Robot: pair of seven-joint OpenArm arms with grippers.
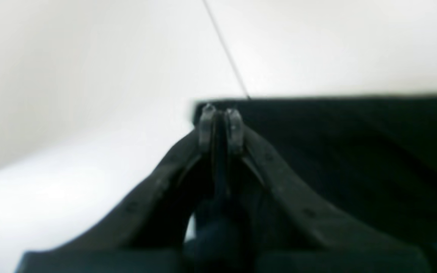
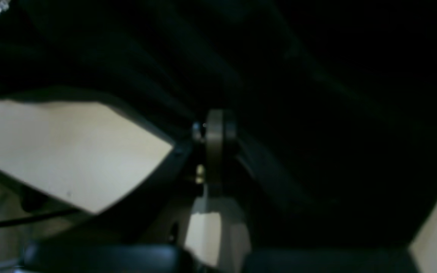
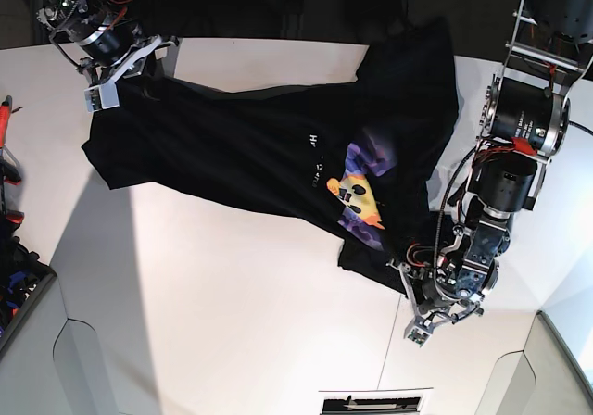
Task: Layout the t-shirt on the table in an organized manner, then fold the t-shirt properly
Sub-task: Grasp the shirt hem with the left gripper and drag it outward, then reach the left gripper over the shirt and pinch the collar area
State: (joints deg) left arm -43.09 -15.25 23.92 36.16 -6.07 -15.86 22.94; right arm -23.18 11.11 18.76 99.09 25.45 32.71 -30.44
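The black t-shirt [image 3: 232, 146] lies stretched slantwise across the white table [image 3: 232, 304], its sun-face graphic [image 3: 357, 193] and white lettering [image 3: 315, 151] facing up. My left gripper [image 3: 412, 276] is at the shirt's lower right corner. The left wrist view shows this gripper [image 1: 220, 117] shut on a corner of the black t-shirt [image 1: 355, 151], low over the table [image 1: 89, 76]. My right gripper [image 3: 148, 72] holds the shirt's far upper-left end. In the right wrist view that gripper [image 2: 214, 129] is shut, with dark t-shirt [image 2: 317, 113] fabric all around it and the table [image 2: 70, 151] beside it.
A thin dark seam line [image 1: 226, 49] crosses the tabletop. Red-handled tools [image 3: 6, 169] and a dark bin [image 3: 18, 285] sit at the left edge. The table's cut-out corners [image 3: 79, 359] are at the bottom, with a slotted panel [image 3: 371, 403] between them.
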